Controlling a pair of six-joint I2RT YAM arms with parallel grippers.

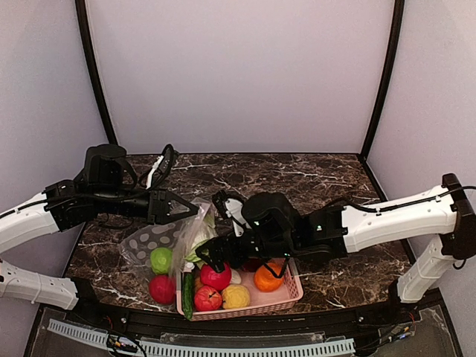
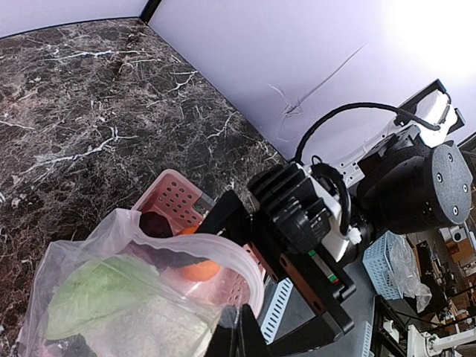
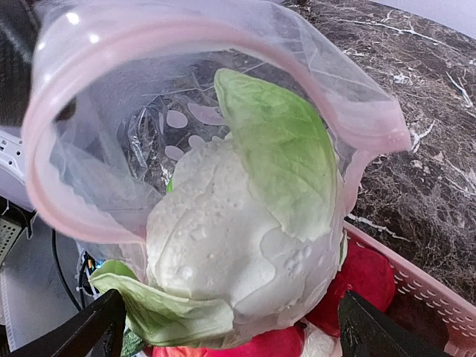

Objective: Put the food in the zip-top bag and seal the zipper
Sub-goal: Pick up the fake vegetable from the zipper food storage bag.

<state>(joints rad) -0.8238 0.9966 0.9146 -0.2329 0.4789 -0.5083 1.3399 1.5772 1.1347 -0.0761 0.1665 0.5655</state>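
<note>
The clear zip-top bag (image 1: 146, 241) lies at the front left with a green ball (image 1: 161, 259) and a red ball (image 1: 162, 288) inside. My left gripper (image 1: 178, 208) is shut on the bag's mouth edge (image 2: 239, 338) and holds the pinkish zipper strip (image 3: 186, 33) up and open. The pale leafy cauliflower (image 3: 223, 230) sits half inside the mouth; it also shows in the top view (image 1: 195, 245). My right gripper (image 3: 238, 331) is open right behind the cauliflower, its fingers (image 3: 100, 331) wide on either side. In the top view the right gripper (image 1: 210, 254) is over the basket's left end.
A pink slatted basket (image 1: 294, 294) stands beside the bag at the front edge, holding two red fruits (image 1: 216, 277), a yellow one (image 1: 236, 297) and an orange one (image 1: 268, 277). A green cucumber (image 1: 187, 294) lies along its left side. Walls and black posts enclose the marble table (image 1: 312, 178).
</note>
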